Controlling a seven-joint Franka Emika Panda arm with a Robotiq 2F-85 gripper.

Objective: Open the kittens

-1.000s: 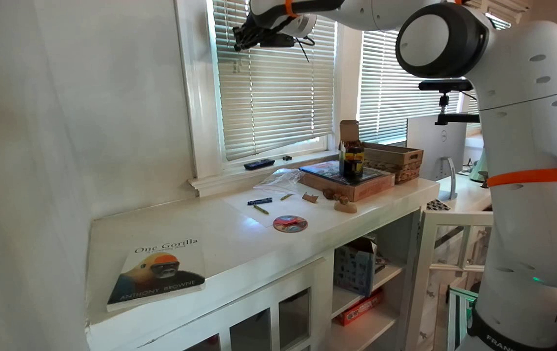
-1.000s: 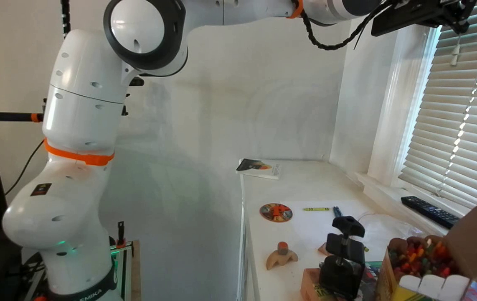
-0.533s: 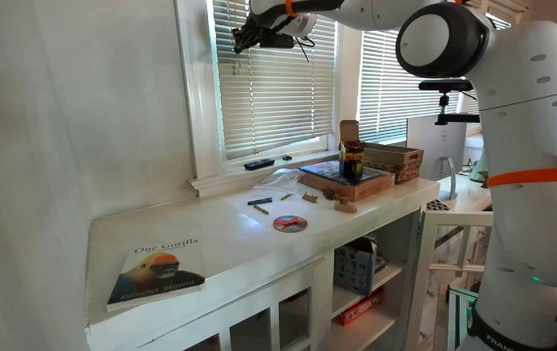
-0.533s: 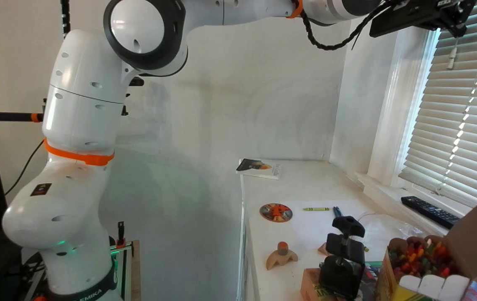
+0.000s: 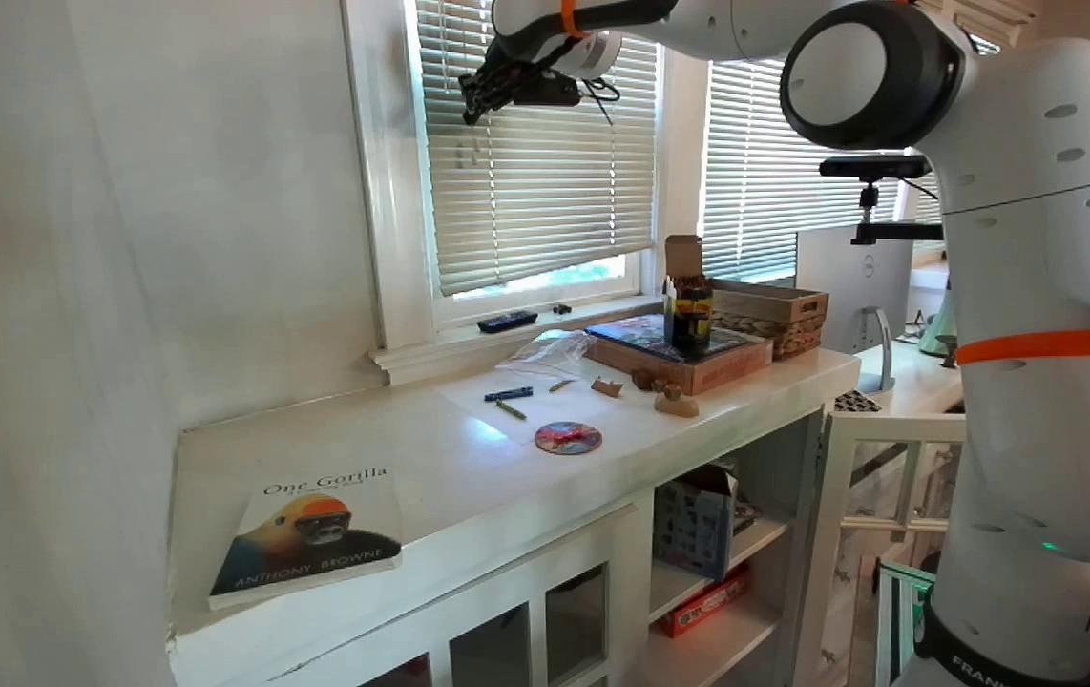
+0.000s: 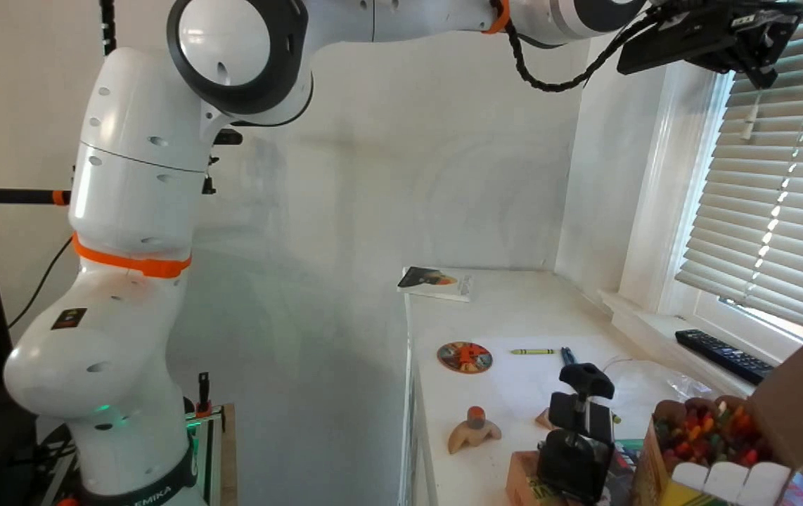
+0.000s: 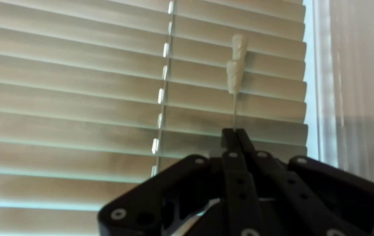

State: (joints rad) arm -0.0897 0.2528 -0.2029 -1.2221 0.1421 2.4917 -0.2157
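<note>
White venetian blind [image 5: 555,181] is seen at upper centre in an exterior view, clear of the windowsill [image 5: 607,308]; in the wrist view, right of centre, its pull cord [image 7: 234,109] is pinched between the fingers [image 7: 239,170].

A picture book [image 5: 308,536] and crayons [image 6: 714,430] suggest a home.

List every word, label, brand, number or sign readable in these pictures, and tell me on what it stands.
"One Gorilla": book cover.
"ANTHONY BROWNE": same cover.
"FRAN", then cut off: black base band.
"EMIKA": same band.
"M", rest unclear: white robot base.
Too small or blurred to read: book's subtitle, monitor logo, red box, arm sticker, label on the end effector.
</note>
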